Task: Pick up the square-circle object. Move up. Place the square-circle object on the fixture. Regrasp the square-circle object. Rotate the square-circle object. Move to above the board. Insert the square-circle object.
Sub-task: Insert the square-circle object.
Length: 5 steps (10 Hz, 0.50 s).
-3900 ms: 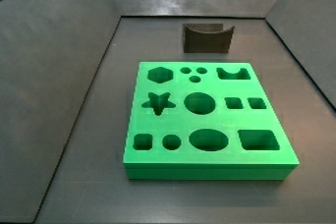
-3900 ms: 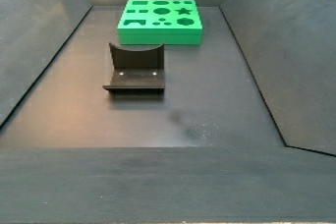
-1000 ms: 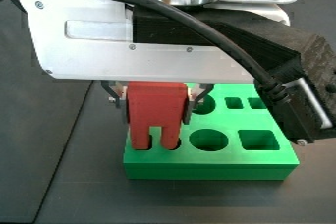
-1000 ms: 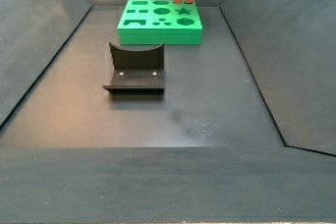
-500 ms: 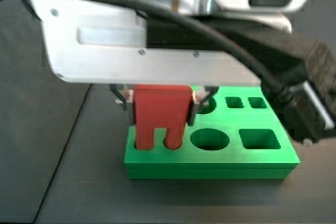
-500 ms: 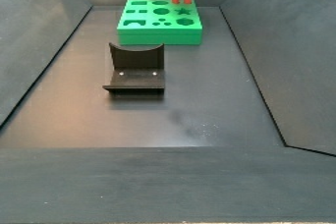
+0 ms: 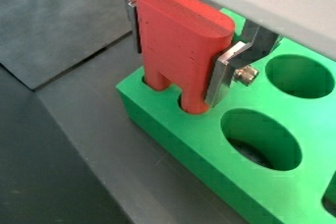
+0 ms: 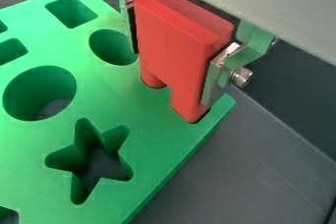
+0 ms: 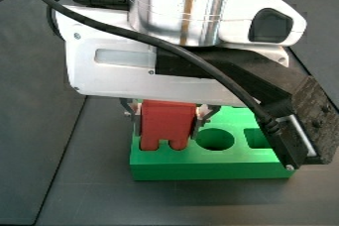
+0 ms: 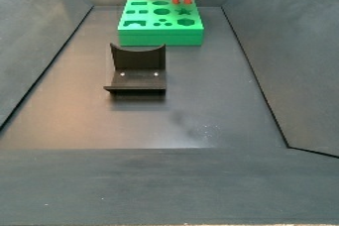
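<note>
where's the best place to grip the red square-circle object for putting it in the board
Grip the square-circle object by its flat upper body, from above, pinching the two narrow sides. The gripper holds it this way over the board: legs point down and reach into the board, as a side view also shows, so the fingers clear the hole.

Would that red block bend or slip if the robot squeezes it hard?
Probably not. The red block keeps straight edges between the gripper fingers, so it looks stiff. Its flat sides suit the pads, so slipping seems unlikely. Its two short legs touch the green board, and it might tip if let go.
</note>
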Available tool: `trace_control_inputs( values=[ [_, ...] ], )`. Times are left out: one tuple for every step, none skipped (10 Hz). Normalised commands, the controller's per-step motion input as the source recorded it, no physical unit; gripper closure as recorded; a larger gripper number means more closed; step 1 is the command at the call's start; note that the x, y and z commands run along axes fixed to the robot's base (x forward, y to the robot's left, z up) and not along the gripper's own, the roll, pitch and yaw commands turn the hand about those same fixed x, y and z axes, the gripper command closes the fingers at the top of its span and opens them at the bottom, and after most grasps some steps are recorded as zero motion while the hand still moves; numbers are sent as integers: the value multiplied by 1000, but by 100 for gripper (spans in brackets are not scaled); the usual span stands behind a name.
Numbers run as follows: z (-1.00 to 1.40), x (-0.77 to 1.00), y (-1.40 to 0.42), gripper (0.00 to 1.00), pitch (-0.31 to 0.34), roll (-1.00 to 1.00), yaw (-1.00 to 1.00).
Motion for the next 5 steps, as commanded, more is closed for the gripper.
trace_control_inputs(
  values=[
    [-334,-74,0,100,-71,13,-6],
    [-349,-97,0,100,-94,11,0],
    [-431,-203,-6,100,-167,14,0],
    [-583,-394,0,100,-267,37,0],
    [-437,-483,0,100,-260,141,0]
  ],
)
